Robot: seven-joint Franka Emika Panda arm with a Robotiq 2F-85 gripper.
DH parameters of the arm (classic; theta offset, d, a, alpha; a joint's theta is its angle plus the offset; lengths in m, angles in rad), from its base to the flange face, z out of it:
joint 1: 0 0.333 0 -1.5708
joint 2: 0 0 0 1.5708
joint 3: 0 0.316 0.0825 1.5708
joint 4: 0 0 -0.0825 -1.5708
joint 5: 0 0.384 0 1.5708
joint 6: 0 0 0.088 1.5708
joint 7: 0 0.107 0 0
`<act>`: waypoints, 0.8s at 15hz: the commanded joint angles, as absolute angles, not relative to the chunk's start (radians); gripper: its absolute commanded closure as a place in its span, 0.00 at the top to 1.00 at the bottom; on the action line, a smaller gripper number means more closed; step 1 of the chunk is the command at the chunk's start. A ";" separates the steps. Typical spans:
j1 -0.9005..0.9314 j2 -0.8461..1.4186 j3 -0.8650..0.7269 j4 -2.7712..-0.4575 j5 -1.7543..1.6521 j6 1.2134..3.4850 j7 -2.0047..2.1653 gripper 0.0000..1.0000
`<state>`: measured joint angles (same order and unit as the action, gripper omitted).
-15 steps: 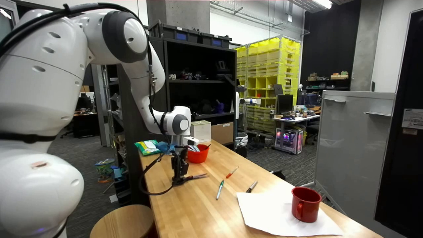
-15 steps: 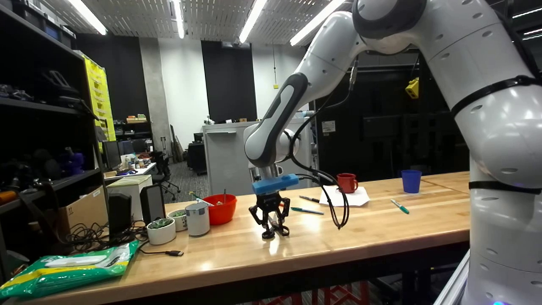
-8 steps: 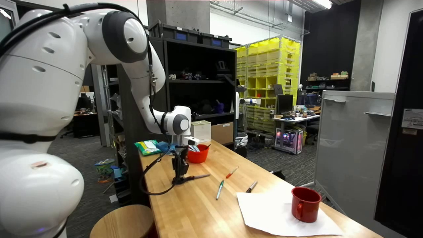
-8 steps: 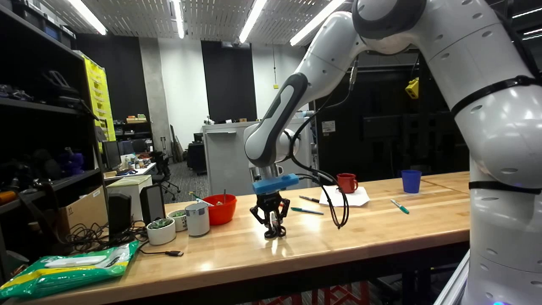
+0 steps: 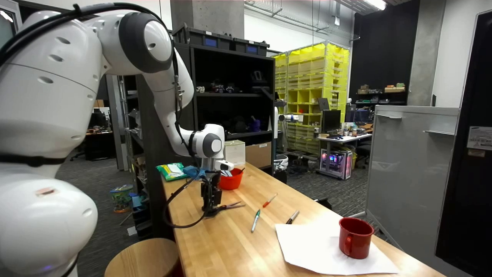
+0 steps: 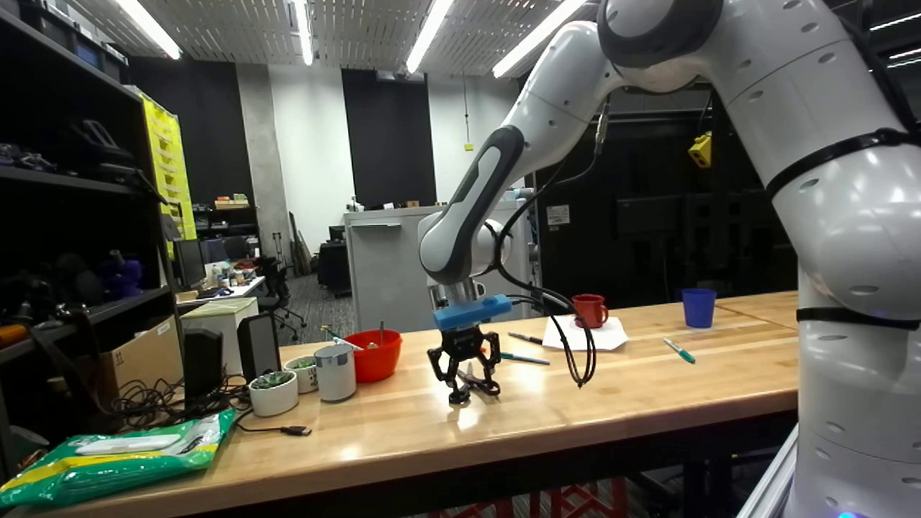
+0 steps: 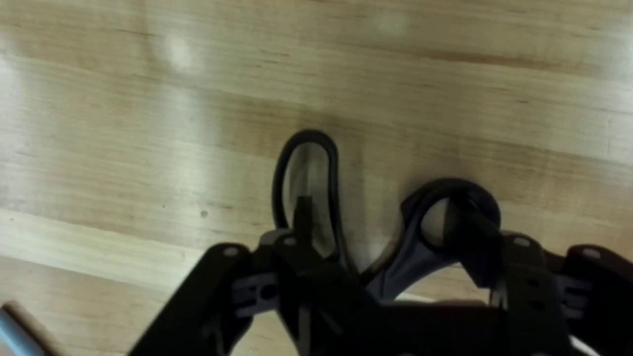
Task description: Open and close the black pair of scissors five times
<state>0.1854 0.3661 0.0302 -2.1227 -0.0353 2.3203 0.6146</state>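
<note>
The near edge of your table (image 6: pixel 619 403) has, in an exterior view, a green pack (image 6: pixel 122 455) at its left end, with a plug (image 6: pixel 296 431) just right of the pack. Next back, your gripper (image 6: pixel 475 391) points down with its 2 fingers (image 7: pixel 303 215) spread, the black scissors (image 7: pixel 408 264) at their tips, closer to the near edge than the far edge. In the wrist view you see 1 fingertip inside the long loop; the other overlaps the round loop, though you cannot tell whether it touches. The handles face the near edge, and the blades (image 5: pixel 233 206), parted in a narrow V, point toward the far edge. Left of the gripper you have 2 pots (image 6: pixel 275 397), a grey can (image 6: pixel 336 374) and, farther back, a red bowl (image 6: pixel 381 357). Past the scissors lie a teal pen (image 6: pixel 525 359) and an orange pen (image 5: pixel 270 200), then a black pen (image 6: pixel 529 338) beside your paper (image 6: pixel 611 337), which carries a red mug (image 6: pixel 588 311). A blue cup (image 6: pixel 699 309) stands near the far edge, and a cabinet (image 6: pixel 385 280) beyond it.
</note>
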 commanded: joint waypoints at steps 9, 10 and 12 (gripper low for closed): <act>0.196 0.374 0.028 -2.125 -0.029 2.322 0.605 0.60; 0.197 0.373 0.029 -2.124 -0.029 2.323 0.605 0.54; 0.199 0.373 0.031 -2.120 -0.029 2.324 0.605 0.38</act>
